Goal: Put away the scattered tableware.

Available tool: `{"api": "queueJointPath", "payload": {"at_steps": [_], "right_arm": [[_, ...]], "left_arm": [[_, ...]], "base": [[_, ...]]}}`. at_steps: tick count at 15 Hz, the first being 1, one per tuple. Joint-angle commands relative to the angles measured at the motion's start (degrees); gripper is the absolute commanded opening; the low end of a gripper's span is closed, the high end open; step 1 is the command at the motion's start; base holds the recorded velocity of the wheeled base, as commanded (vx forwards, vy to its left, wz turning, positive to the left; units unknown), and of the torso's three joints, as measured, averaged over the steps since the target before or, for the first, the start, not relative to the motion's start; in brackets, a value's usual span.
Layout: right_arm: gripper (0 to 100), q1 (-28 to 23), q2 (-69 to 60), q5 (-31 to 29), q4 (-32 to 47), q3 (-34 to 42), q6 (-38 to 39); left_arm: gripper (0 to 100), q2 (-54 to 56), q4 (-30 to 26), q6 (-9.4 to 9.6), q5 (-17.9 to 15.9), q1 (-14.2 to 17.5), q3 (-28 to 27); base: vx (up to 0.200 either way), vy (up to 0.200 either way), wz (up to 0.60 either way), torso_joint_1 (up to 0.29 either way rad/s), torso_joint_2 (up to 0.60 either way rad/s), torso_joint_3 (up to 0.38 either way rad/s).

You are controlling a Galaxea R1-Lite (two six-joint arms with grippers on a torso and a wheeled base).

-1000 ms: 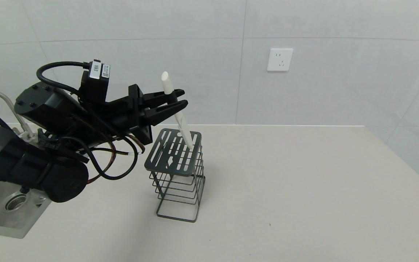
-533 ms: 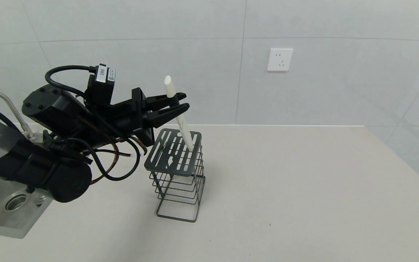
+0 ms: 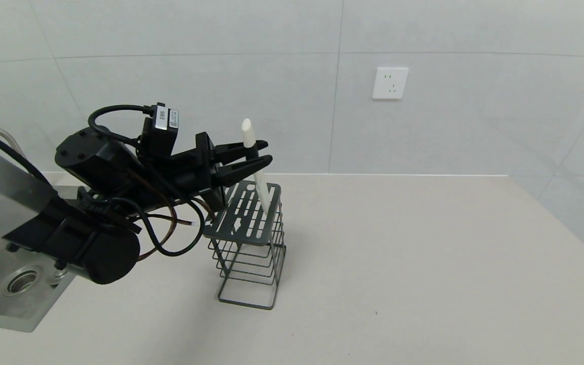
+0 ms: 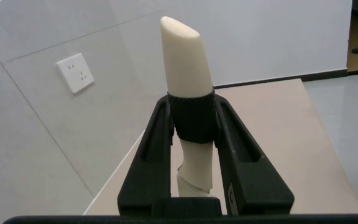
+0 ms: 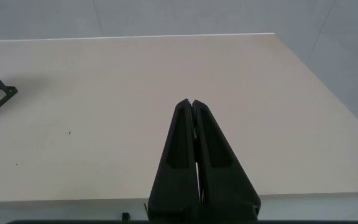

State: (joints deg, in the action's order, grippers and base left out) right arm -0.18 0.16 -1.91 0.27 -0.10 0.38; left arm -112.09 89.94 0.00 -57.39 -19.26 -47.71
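Left of centre in the head view, the left gripper [image 3: 264,153] clamps a white utensil handle [image 3: 247,133] nearly upright, its lower end entering the slotted top of a dark wire cutlery rack [image 3: 247,253], while the right gripper [image 5: 192,109] is closed on nothing above the countertop [image 5: 104,93].

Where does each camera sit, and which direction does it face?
Head view: on the head, looking forward and down at the counter, rack and left pincer.
Left wrist view: behind the left pincer, facing the white utensil and wall socket.
Right wrist view: behind the shut right pincer, facing the counter.
Shared: head and left wrist views show the white utensil and wall socket.
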Motion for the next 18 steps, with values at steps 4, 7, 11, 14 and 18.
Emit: {"api": "queueJointPath", "payload": {"at_steps": [4,7,11,14,18], "right_arm": [[0,0.0,0.0,0.0,0.0,0.0,0.1],[0,0.0,0.0,0.0,0.0,0.0,0.1],[0,0.0,0.0,0.0,0.0,0.0,0.1],[0,0.0,0.0,0.0,0.0,0.0,0.1],[0,0.0,0.0,0.0,0.0,0.0,0.1]], "left_arm": [[0,-3.3,0.1,1.23,0.2,0.0,0.1],[0,-4.5,0.1,2.11,0.3,0.0,0.1],[0,-5.2,0.1,2.20,0.3,0.0,0.1],[0,-5.7,0.1,2.29,0.3,0.0,0.1],[0,-7.0,0.1,3.16,0.3,-0.1,0.1]], "base": [[0.000,0.000,0.00,0.000,0.00,0.000],[0.000,0.000,0.00,0.000,0.00,0.000],[0.000,0.000,0.00,0.000,0.00,0.000],[0.000,0.000,0.00,0.000,0.00,0.000],[0.000,0.000,0.00,0.000,0.00,0.000]]}}
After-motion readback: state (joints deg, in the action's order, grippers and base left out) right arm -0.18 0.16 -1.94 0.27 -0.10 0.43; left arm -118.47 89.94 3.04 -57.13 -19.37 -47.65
